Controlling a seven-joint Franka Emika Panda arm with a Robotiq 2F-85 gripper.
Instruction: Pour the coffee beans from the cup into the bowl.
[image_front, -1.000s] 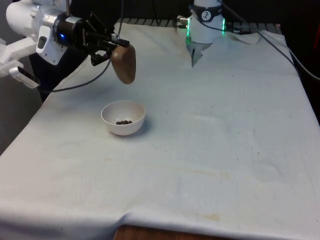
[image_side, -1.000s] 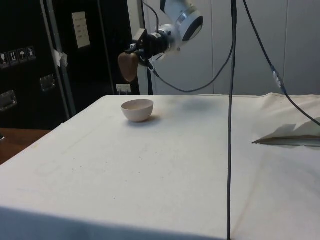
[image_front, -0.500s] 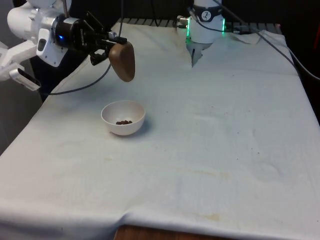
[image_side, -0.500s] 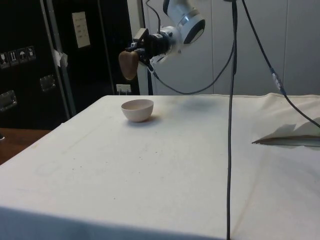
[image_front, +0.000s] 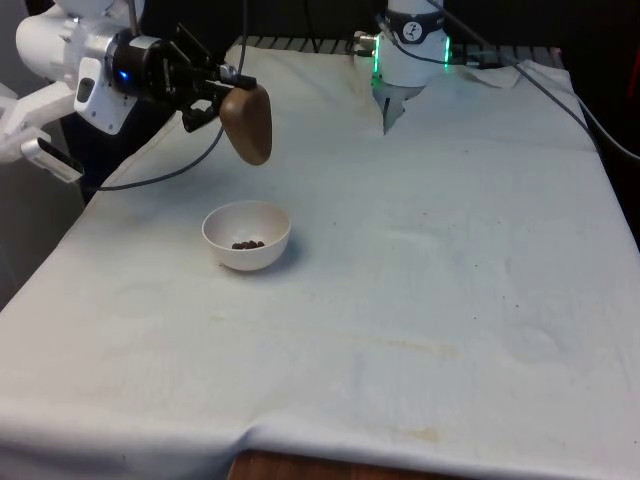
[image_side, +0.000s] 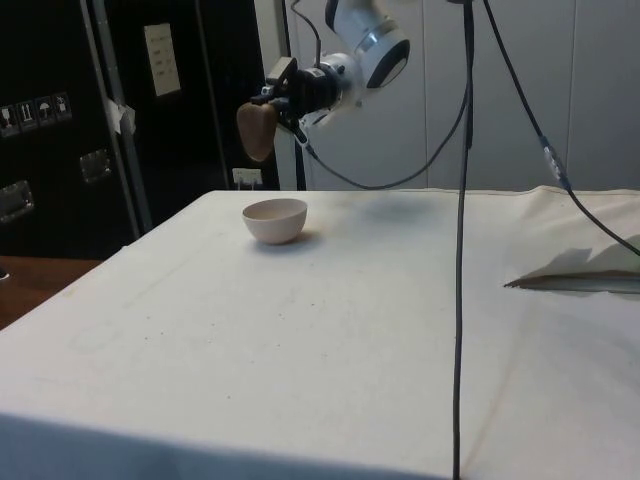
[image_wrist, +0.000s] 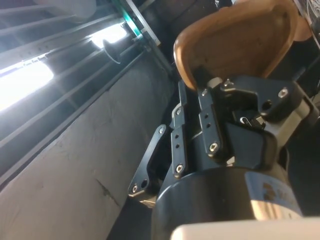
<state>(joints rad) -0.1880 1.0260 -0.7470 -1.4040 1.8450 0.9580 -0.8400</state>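
A brown cup (image_front: 248, 125) hangs in the air, tipped over with its mouth turned down and away, and my gripper (image_front: 226, 88) is shut on its rim. It is above and a little behind the white bowl (image_front: 246, 235), which stands on the cloth at the front view's left with a few dark coffee beans (image_front: 247, 244) in its bottom. From the side, the cup (image_side: 257, 130) sits well above the bowl (image_side: 275, 219). In the wrist view the cup's tan inside (image_wrist: 235, 47) looks bare, with my fingers (image_wrist: 212, 120) clamped on its edge.
A black cable (image_side: 462, 250) hangs down in the foreground of the side view. A fold of cloth (image_side: 575, 278) rises on the table near the robot's base (image_front: 405, 60). The table's left edge (image_front: 60, 250) lies close to the bowl.
The cup has not moved over the bowl; it stays tipped. The beans in the bowl look the same.
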